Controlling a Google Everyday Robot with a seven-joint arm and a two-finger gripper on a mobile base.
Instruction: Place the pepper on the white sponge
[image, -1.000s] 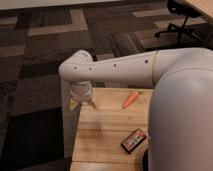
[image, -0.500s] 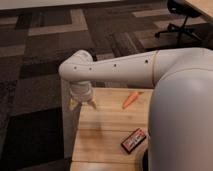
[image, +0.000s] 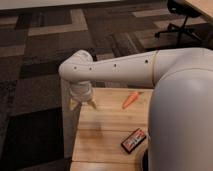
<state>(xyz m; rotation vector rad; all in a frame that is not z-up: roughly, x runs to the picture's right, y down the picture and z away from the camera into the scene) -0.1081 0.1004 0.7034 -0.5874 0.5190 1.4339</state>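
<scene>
The pepper (image: 130, 99), small, slim and orange, lies on the wooden table (image: 105, 135) near its far edge. My gripper (image: 83, 104) hangs from the white arm over the table's far left corner, well to the left of the pepper. Its two yellowish fingertips (image: 93, 105) stand apart, open, with nothing between them. The white sponge is out of view; the arm's bulky white body hides the table's right side.
A flat black-and-red packet (image: 133, 140) lies near the table's front, right of centre. Dark patterned carpet (image: 40, 65) surrounds the table. An office chair base (image: 180, 25) stands at the far right.
</scene>
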